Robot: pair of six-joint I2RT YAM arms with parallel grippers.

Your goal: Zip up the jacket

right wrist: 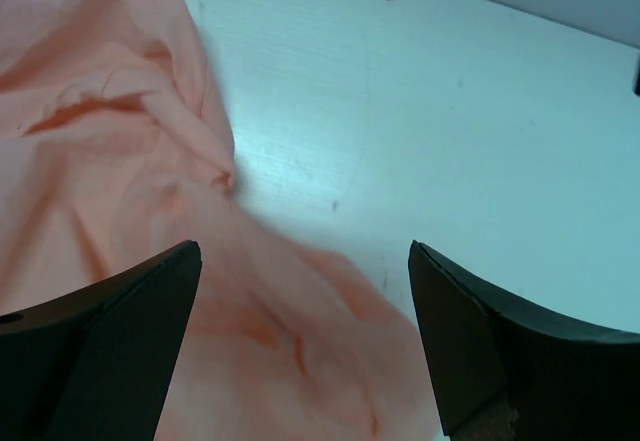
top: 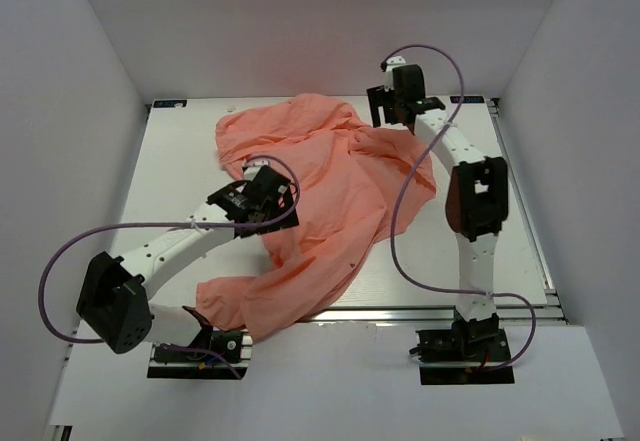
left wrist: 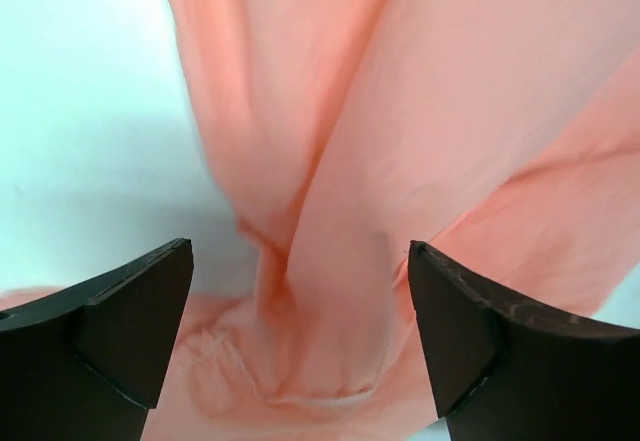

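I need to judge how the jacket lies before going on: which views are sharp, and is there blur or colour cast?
Top external: even, soft light with faint shadows; the jacket shows its folds clearly. Left wrist: its fabric is smeared and soft throughout. Right wrist: the table is slightly blurred with a bluish cast, and the near part of the jacket is out of focus.

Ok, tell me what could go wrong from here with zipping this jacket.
1. The jacket lies crumpled with no zipper showing, so the open left gripper, poised over a fold, may pinch plain fabric.
2. Its near end seems to overhang the table edge by the left arm's base; a pull could drag it off.
3. The open right gripper hovers at the jacket's edge and could close on nothing.
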